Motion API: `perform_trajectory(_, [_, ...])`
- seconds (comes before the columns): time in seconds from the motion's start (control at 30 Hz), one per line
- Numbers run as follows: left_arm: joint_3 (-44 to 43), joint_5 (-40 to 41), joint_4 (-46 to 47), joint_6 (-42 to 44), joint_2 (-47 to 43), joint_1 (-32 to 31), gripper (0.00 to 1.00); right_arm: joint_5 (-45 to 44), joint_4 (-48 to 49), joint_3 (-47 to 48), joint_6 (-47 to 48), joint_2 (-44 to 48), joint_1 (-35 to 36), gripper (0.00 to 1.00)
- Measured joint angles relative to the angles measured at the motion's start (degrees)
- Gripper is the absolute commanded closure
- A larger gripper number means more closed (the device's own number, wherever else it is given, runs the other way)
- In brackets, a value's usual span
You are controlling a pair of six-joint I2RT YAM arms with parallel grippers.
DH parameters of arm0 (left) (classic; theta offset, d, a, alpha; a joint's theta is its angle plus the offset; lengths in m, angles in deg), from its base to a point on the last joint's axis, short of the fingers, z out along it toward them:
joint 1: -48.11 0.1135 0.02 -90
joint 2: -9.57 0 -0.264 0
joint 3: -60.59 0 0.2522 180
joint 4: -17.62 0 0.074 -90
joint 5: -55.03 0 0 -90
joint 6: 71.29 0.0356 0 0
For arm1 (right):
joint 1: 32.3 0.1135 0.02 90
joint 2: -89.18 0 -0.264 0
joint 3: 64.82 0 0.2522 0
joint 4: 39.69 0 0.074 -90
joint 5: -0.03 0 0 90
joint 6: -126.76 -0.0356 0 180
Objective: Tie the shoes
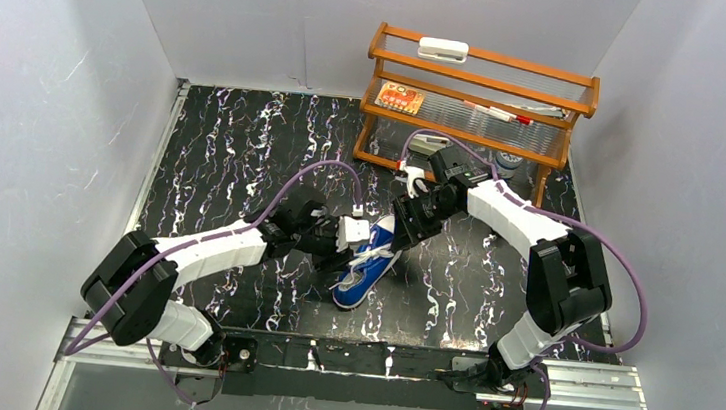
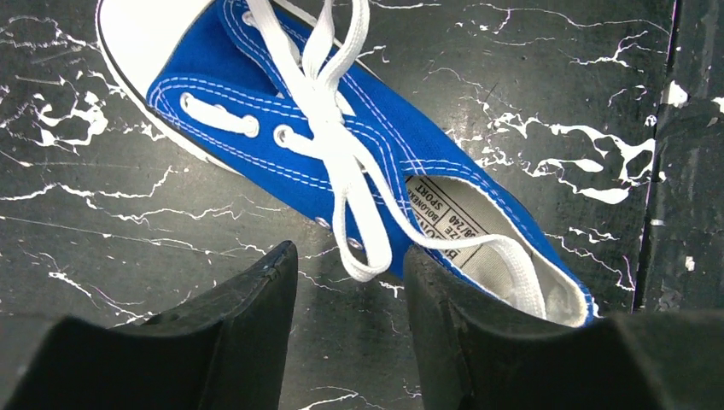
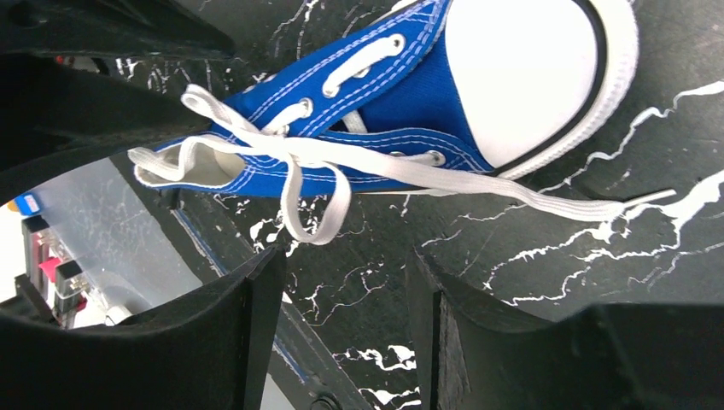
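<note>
The shoe (image 1: 364, 275) is a small blue sneaker with a white toe cap (image 3: 521, 77), lying on the dark marbled table between both arms. Its white laces (image 2: 329, 128) are crossed over the tongue. One lace loop (image 2: 369, 263) hangs off the shoe's side. It lies level with the tips of my left gripper (image 2: 350, 256), which is open and does not pinch it. My right gripper (image 3: 346, 256) is open too, just below another hanging loop (image 3: 318, 226). A long lace end (image 3: 563, 205) trails across the table. In the top view the left gripper (image 1: 356, 233) and right gripper (image 1: 408, 219) flank the shoe's laced middle.
A wooden rack (image 1: 480, 96) with clear shelves stands at the back right, close behind the right arm. A white block (image 1: 442, 48) sits on its top. Grey walls enclose the table on three sides. A raised edge strip (image 2: 662, 171) runs beside the shoe.
</note>
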Motion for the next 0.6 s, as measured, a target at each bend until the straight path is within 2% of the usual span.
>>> perform_trajectory(0.1, [1.2,0.0,2.2,-1.9,0.2,0.0,0.68,1.9,0.2,0.0,0.2,0.0,0.0,0.36])
perform_trajectory(0.4, [1.6,0.2,5.1,-5.4,0.9,0.0,0.78,7.0,1.9,-0.1,0.2,-3.7,0.1,0.31])
perform_trajectory(0.6, [1.9,0.4,5.1,-6.9,0.9,0.0,0.83,8.9,2.4,-0.5,0.2,-5.9,0.2,0.34])
